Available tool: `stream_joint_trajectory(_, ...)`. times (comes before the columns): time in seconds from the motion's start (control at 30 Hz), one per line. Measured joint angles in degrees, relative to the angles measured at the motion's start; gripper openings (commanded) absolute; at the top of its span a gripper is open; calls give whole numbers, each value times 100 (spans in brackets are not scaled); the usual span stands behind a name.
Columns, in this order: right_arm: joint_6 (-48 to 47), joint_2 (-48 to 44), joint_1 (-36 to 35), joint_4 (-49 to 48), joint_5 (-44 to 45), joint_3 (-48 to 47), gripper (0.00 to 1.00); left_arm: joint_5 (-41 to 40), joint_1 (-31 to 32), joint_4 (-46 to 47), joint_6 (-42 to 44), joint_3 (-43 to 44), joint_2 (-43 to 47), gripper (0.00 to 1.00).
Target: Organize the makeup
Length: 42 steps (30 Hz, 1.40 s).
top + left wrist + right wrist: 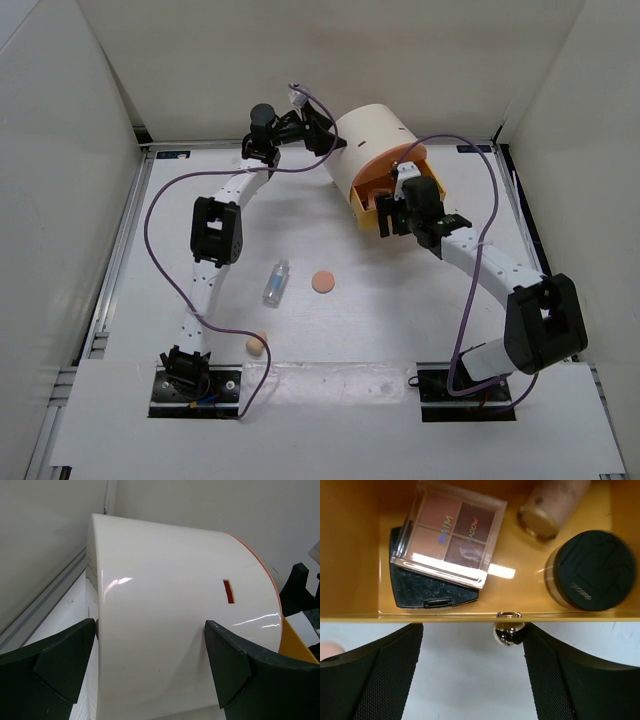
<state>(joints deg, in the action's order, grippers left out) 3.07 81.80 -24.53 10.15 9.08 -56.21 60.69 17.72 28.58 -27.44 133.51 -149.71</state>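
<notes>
The clear little bottle (277,282), peach round puff (322,282) and beige egg sponge (256,344) lie on the table between the arms. My right gripper (393,212) (472,635) is open at the front of the pulled-out orange drawer (372,207). The drawer's gold knob (508,633) sits between the fingers, against the right one. The drawer holds a mirrored eyeshadow compact (450,532) on a black compact (432,589), a round black compact (592,570) and a foundation bottle (552,505). My left gripper (320,133) (150,630) is open, its jaws spread against the cream cylinder box (175,595).
The cream cylinder box (375,145) lies on its side at the back centre, close to the rear wall. White walls enclose the table on three sides. Purple cables loop from both arms over the table.
</notes>
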Motion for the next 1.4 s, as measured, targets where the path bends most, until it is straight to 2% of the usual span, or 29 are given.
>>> stream_joint_trajectory(0.03, -31, 37, -11, -256, 39, 22, 81, 26, -15, 9, -11, -9, 0, 98)
stream_joint_trajectory(0.07, -72, 85, -17, -527, 68, 28, 64, 24, -20, 13, -24, -15, 0, 98)
stream_joint_trajectory(0.1, -153, 114, -28, -640, 164, 35, 53, -44, -20, 33, -11, -24, -4, 98)
stream_joint_trajectory(0.17, -286, 133, 0, -719, 297, 44, 39, -72, -44, 61, -31, -42, -4, 98)
stream_joint_trajectory(0.33, -673, 83, 103, -992, 339, 59, 38, -11, -70, 146, -92, -68, -4, 98)
stream_joint_trajectory(0.47, -960, 118, 127, -1447, 256, -2, 26, 179, -85, 278, -197, -76, -15, 98)
stream_joint_trajectory(0.63, -1178, 649, 129, -1965, 173, -531, 27, 546, -44, 387, -398, -83, -101, 98)
stream_joint_trajectory(0.77, -1239, 933, 210, -2118, 125, -680, 37, 577, -46, 505, -474, -96, -151, 98)
stream_joint_trajectory(0.87, -1231, 1034, 264, -2151, 127, -680, 40, 577, -48, 608, -540, -96, -173, 98)
stream_joint_trajectory(1.0, -1211, 1001, 289, -2149, 173, -660, 52, 570, -59, 621, -608, -96, -175, 98)
stream_joint_trajectory(1.1, -1185, 782, 308, -2188, 116, -531, 56, 581, -85, 612, -713, -101, -175, 98)
stream_joint_trajectory(1.2, -1215, 291, 407, -2074, -177, -354, 70, 643, -168, 619, -920, -149, -175, 98)
stream_joint_trajectory(1.23, -1246, 107, 483, -2020, -304, -297, 83, 671, -197, 623, -990, -179, -175, 98)
stream_joint_trajectory(1.3, -1276, -229, 726, -1899, -570, -184, 95, 713, -284, 616, -1113, -256, -175, 98)
stream_joint_trajectory(1.33, -1281, -339, 876, -1867, -695, -129, 99, 732, -341, 610, -1143, -284, -175, 98)
stream_joint_trajectory(1.4, -1259, -420, 1161, -1832, -1043, -2, 99, 728, -472, 535, -1128, -339, -173, 98)
